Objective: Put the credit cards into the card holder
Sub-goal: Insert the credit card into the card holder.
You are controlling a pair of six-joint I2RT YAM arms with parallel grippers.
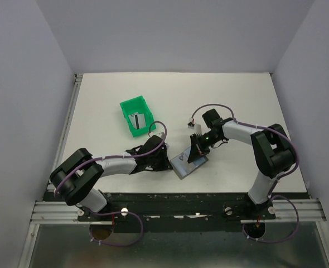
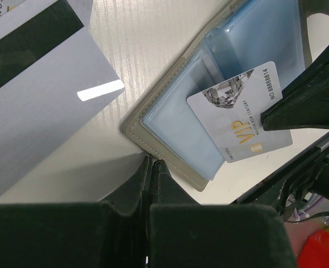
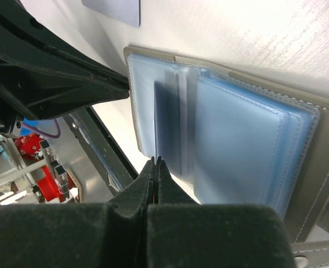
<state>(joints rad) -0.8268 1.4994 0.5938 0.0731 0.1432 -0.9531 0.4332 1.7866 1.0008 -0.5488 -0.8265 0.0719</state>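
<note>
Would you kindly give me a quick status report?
Left gripper shut at card holder edge. Right gripper shut on VIP card, not inserted yet. Second card on table; nothing blocking.

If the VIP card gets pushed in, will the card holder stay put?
Probably slides: the card holder looks thin and light on a smooth table. Its blue plastic sleeves look soft, so they may buckle. The VIP card looks stiff.

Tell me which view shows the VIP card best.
Left wrist: the VIP card shows its printed face over the open wallet. Right wrist gives at most a dark strip; the top view shows part of it.
</note>
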